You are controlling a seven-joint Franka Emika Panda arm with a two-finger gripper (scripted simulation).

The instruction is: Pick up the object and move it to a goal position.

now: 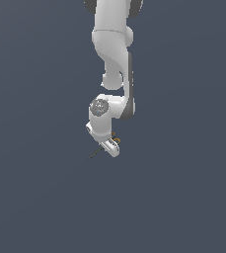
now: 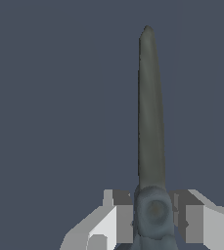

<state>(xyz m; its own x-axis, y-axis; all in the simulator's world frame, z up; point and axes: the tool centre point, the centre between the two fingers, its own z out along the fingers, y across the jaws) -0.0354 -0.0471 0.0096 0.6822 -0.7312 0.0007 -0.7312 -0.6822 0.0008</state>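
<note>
**Scissors up, clamped in the gripper**

Hanging down from twelve o'clock in the exterior view: white Panda arm (image 1: 113, 59), elbow bent, wrist tilted low near the middle of the frame. Gripper (image 1: 112, 147) angled toward five o'clock off the wrist, white and stubby. Pinched inside it, the scissors (image 1: 96, 152), tiny against the gripper. Thin dark blades poking out toward eight o'clock, slanting down and away. Specks of orange-yellow handle peeking at the gripper's one o'clock edge, mostly hidden behind the white body. All around, plain slate-blue backdrop, no edge or shadow to separate surface from air; cannot tell whether the blade tips touch anything below.

Over to the wrist view: scissors (image 2: 150, 112) dead centre, blades closed into one long grey-green sliver tapering to a point far from the camera. Round pivot boss seated right between the fingers (image 2: 119, 219), grey pads pressed against it on both sides, no gap showing. Gripper (image 2: 154, 217) clenched on the scissors at the pivot, then. Handles out of sight here, tucked back under the camera. Blades straight out crosswise to the gripper's axis, no visible skew.
</note>
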